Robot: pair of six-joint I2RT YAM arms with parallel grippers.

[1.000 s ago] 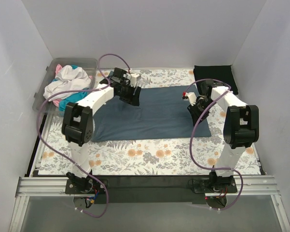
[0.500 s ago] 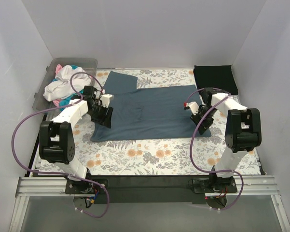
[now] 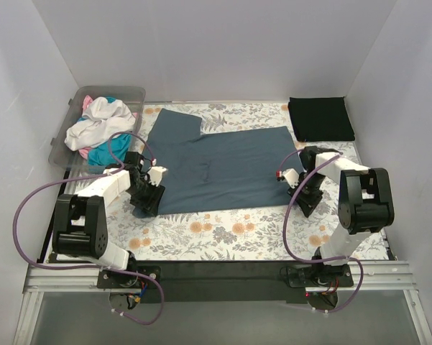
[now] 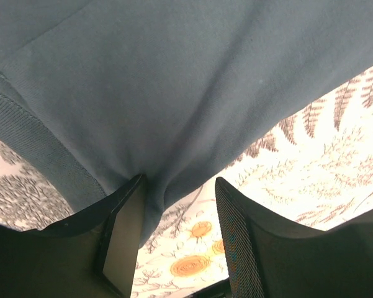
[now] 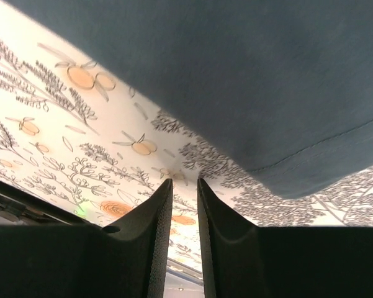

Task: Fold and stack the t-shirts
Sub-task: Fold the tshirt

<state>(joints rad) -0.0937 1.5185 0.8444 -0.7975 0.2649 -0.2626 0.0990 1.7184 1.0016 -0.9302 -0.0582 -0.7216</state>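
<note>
Bench (image 3: 223,233) from above: the blue shirt (image 3: 223,169) lies spread flat in the middle, probably set for a first fold. The left fingers (image 3: 148,200) sit at its near-left corner and the right fingers (image 3: 307,194) at the near-right. A black shirt (image 3: 320,118) lies folded far right, well apart, and the bin (image 3: 133,92) stands far left. Bare bench along the near edge leaves room to move.

Left wrist: the fingers (image 4: 121,242) are apart and straddle the hem, which bulges between them unpinched.

Right wrist: the fingers (image 5: 150,248) are nearly together, with a thin gap and nothing in it. The shirt's corner lies just beyond the tips.
</note>
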